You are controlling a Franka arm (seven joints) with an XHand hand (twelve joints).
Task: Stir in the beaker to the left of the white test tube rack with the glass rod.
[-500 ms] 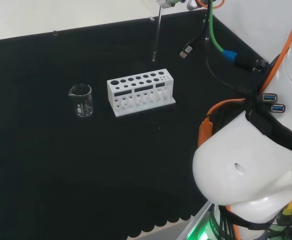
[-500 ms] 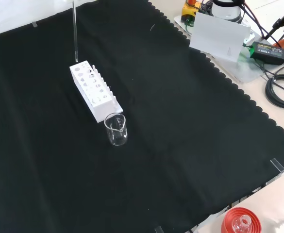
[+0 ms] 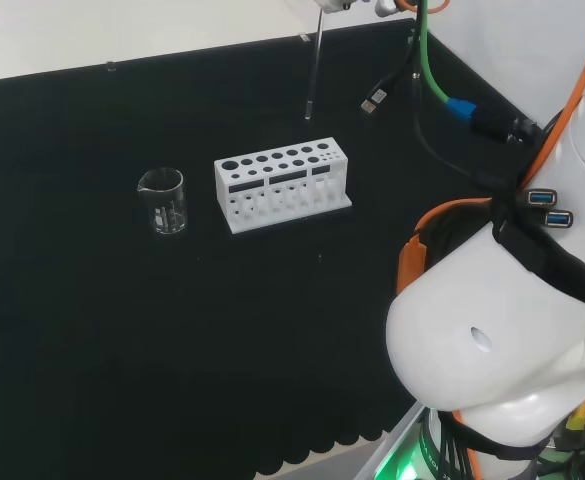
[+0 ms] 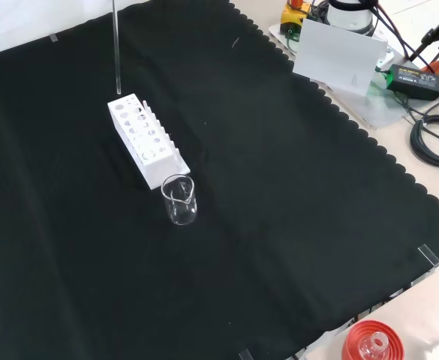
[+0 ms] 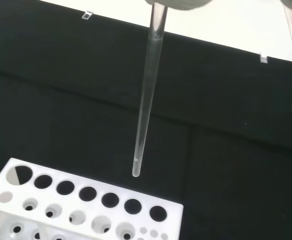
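Note:
A clear glass rod (image 3: 313, 70) (image 4: 116, 45) hangs upright in the air, its upper end caught in the hand (image 5: 180, 4) at the top edge of the head view (image 3: 334, 4). In the wrist view the rod's (image 5: 146, 100) lower tip hovers just beyond the back edge of the white test tube rack (image 5: 76, 205), above the cloth. The rack (image 3: 282, 185) (image 4: 145, 142) stands mid-cloth. A small clear beaker (image 3: 163, 200) (image 4: 179, 200) stands to the rack's left in the head view and just in front of it in the front view, apart from the rod.
The arm's white links (image 3: 502, 330) fill the head view's right, with loose cables (image 3: 372, 100) hanging near the rod. In the front view a red ribbed stand (image 4: 369, 343) sits off the cloth's near edge, and a white card (image 4: 339, 56) and power brick (image 4: 414, 79) lie beyond the far right edge.
The rod's tip has risen slightly above the rack's far side. Rack and beaker have not moved.

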